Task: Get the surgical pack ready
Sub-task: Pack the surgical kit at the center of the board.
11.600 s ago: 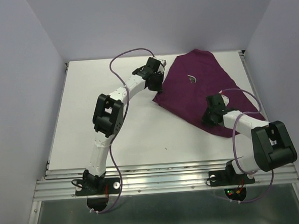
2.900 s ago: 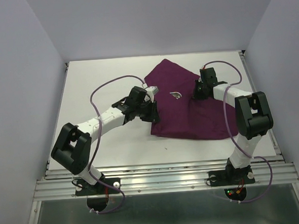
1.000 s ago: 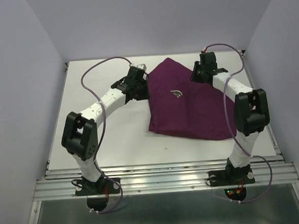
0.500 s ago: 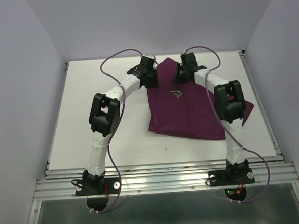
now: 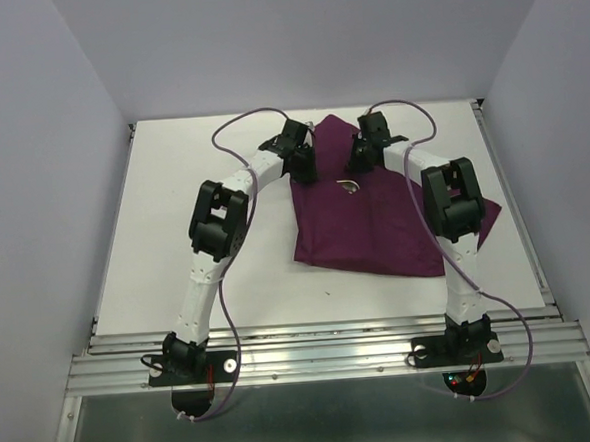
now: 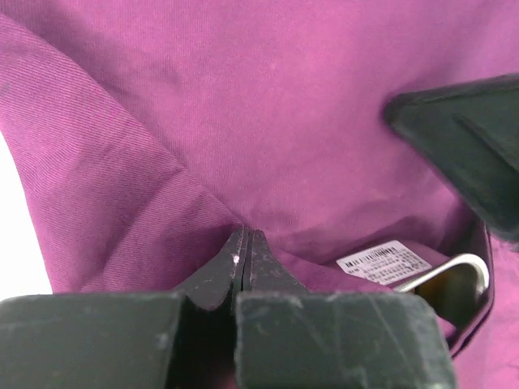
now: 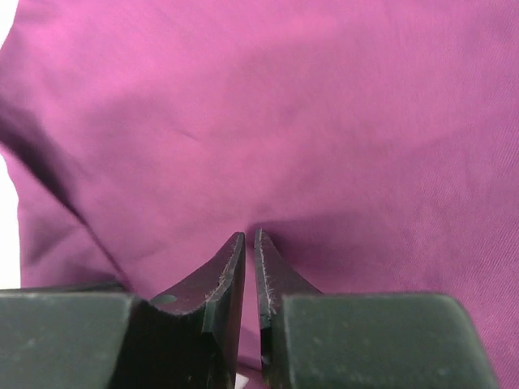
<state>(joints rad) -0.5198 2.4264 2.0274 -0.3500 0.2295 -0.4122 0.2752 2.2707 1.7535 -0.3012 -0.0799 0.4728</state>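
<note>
The dark-purple cloth lies on the right half of the white table. Its far part is gathered in between my two grippers. My left gripper is shut on a fold of the cloth, its tips pressed together. My right gripper is shut on the cloth with only a hairline gap at its tips. A sliver of the shiny steel tray shows between them. In the left wrist view the tray's rim and a white barcode label peek from under the cloth. Scissors, forceps, gauze and packets are hidden.
The right gripper's dark body stands close by in the left wrist view. Purple cables loop over the far table. Grey walls close in the table at back and sides. A metal rail runs along the near edge.
Both grippers have drawn the cloth's far part slightly toward the near side. The far part of the cloth is now narrower and the grippers are close together.
</note>
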